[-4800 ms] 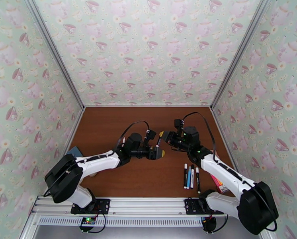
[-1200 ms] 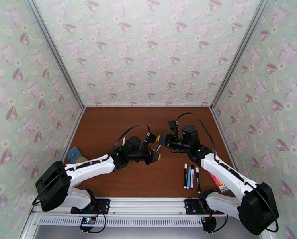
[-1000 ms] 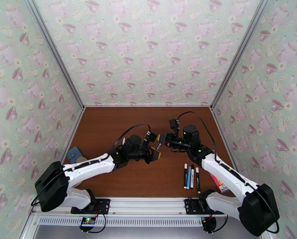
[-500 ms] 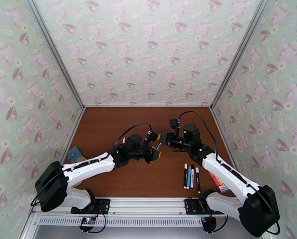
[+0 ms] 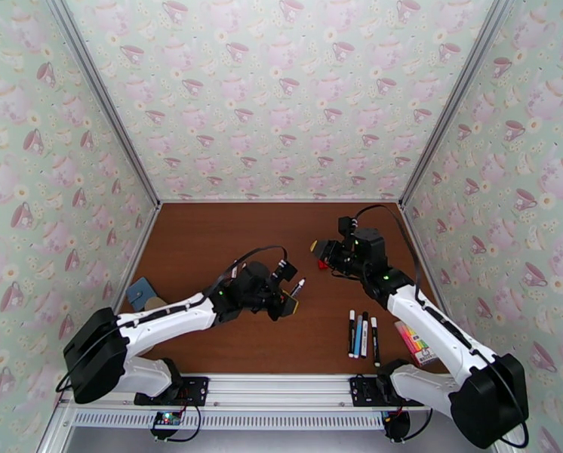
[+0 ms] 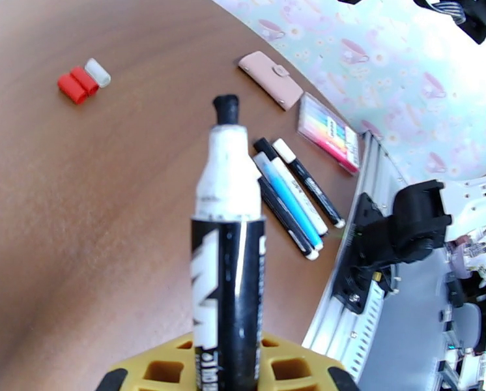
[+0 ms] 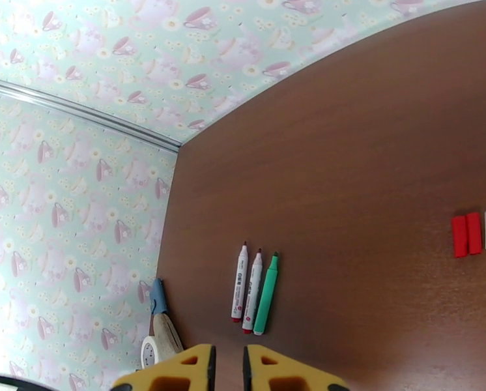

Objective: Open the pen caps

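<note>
**Black pen bared in your left gripper — three caps lying loose**

Take the row of loose caps (image 6: 83, 81) as your mark. There were two red and one white, lying side by side and touching on the brown table (image 5: 206, 243).

Your left gripper (image 5: 287, 298) was clenched on a black pen (image 6: 228, 255), left of the caps and nearer the arm bases in the top view. The pen stuck out beyond the yellow fingers with no cap on it, its white neck and black tip bare. The tip pointed roughly toward the caps.

Your right gripper (image 5: 319, 251) hung just beside the caps, on their far side in the top view. Its fingers were drawn nearly together with only a thin slit between them. Nothing showed in that slit — whether anything sat deeper in, you couldn't tell.

Four pens (image 5: 362, 334) lay side by side, well apart from the caps, to the right and nearer the bases. A highlighter pack (image 5: 411, 343) lay just beyond them, farther again from the caps. In the left wrist view a pink wallet (image 6: 271, 78) lay between the caps and that pack, close to the pack.

In the right wrist view, three pens (image 7: 254, 291), two white and one green, lay side by side with pointed tips showing. They were well apart from the caps, on the opposite side.
</note>
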{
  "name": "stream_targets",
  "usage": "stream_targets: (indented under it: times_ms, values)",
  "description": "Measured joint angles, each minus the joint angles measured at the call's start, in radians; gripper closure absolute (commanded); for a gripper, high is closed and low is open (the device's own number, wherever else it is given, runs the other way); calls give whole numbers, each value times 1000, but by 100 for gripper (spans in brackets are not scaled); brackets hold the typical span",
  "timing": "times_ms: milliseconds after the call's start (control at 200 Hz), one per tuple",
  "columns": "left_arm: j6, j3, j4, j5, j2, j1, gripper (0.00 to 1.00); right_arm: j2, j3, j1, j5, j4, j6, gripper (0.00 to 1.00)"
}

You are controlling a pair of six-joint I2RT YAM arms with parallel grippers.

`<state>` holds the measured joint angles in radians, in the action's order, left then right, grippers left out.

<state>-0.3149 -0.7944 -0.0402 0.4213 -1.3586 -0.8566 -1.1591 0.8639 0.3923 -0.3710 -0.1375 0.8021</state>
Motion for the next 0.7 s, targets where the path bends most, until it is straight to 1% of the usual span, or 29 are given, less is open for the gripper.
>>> stream_targets:
  times_ms: [100,170,275,401,526,701]
  values:
    - [-45,6,36,42,38,37,99,0,3,-31,-9,-47,-34,100]
    - [-80,6,81,64,47,65,98,-5,21,-54,-9,-117,-71,100]
    - [-110,6,107,69,48,93,97,-9,53,-68,-2,-203,-132,100]
    - [-124,6,105,40,59,99,97,-45,99,-81,12,-291,-193,100]
    - [-122,6,88,6,77,99,97,-108,140,-133,34,-372,-244,100]
    - [-119,6,47,-55,83,111,97,-200,211,-183,99,-484,-323,100]
